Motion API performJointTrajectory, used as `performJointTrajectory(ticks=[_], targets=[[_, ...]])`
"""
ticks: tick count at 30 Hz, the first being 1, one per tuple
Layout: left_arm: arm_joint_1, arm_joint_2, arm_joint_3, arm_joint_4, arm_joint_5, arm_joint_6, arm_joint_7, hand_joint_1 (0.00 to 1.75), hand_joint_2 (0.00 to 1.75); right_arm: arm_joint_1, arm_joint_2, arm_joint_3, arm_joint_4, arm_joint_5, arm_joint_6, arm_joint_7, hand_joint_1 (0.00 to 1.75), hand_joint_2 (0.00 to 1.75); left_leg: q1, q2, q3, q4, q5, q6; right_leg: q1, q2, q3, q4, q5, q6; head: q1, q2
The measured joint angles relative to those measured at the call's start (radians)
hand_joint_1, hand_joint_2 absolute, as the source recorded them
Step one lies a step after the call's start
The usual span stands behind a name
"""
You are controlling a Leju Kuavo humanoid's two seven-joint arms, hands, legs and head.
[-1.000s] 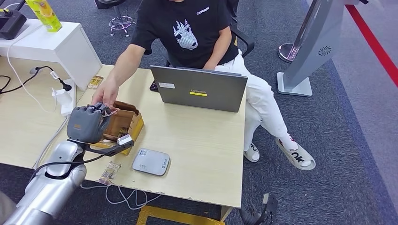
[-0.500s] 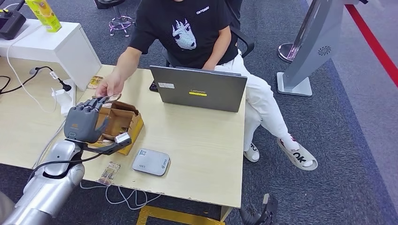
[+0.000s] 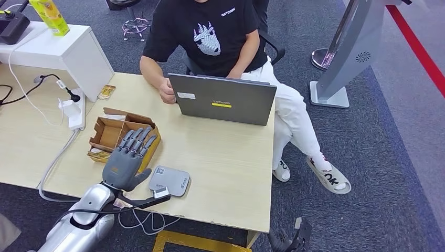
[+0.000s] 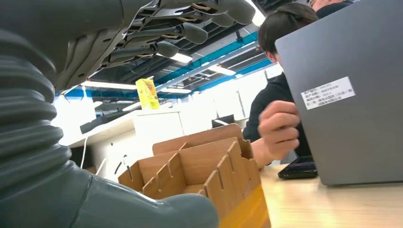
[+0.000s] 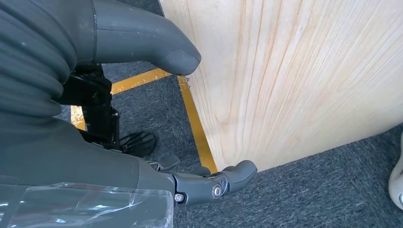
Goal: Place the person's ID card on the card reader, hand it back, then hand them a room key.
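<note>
Grey ribbed left hand (image 3: 126, 164) spread above corrugated cardboard box (image 3: 113, 134).

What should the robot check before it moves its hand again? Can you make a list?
1. Left hand holding nothing: ok, fingers spread and bare.
2. Cardboard box out from under the hand: not yet, the fingers are still over its front.
3. Card reader top free: ok, nothing lies on it.
4. Person's hand out of the way: ok, it is by the laptop.
5. Who has the ID card or room key: cannot tell.
6. Right hand free: ok, hanging by the table edge.
</note>
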Motion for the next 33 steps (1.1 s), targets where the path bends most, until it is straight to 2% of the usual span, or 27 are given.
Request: performJointTrajectory(ticks=[8,13,17,33], targets=[[0.046,0.01,-0.038,-0.017,0.003,-0.028,-0.015,0.0,1.75,0.001,-0.004,0.001,0.0,0.0,0.0,-0.004,0.0,1.75,0.0,0.0,0.0,0.0,0.0,0.0,0.0,0.0,0.002,0.0,0.0,0.0,0.0,0.0],[0.068,0.066,-0.04,-0.016,-0.043,-0.01,0.04,0.0,1.75,0.002,-0.006,0.001,0.0,-0.001,0.0,-0.006,0.0,1.75,0.0,0.0,0.0,0.0,0.0,0.0,0.0,0.0,0.001,0.0,0.0,0.0,0.0,0.0],[0.074,0.101,-0.032,-0.008,-0.026,0.005,0.042,0.0,1.75,0.003,-0.007,0.001,0.0,-0.001,0.0,-0.007,0.0,1.75,0.001,0.0,0.0,-0.001,0.0,0.0,0.0,0.0,0.001,0.0,0.0,0.0,0.0,0.0],[0.1,0.135,0.106,0.021,-0.025,0.038,0.033,0.0,1.75,0.007,-0.008,0.001,0.0,-0.008,0.0,-0.016,0.0,1.75,0.0,0.0,0.0,-0.001,0.0,0.0,0.0,0.0,0.001,0.0,0.0,0.0,0.0,0.0]])
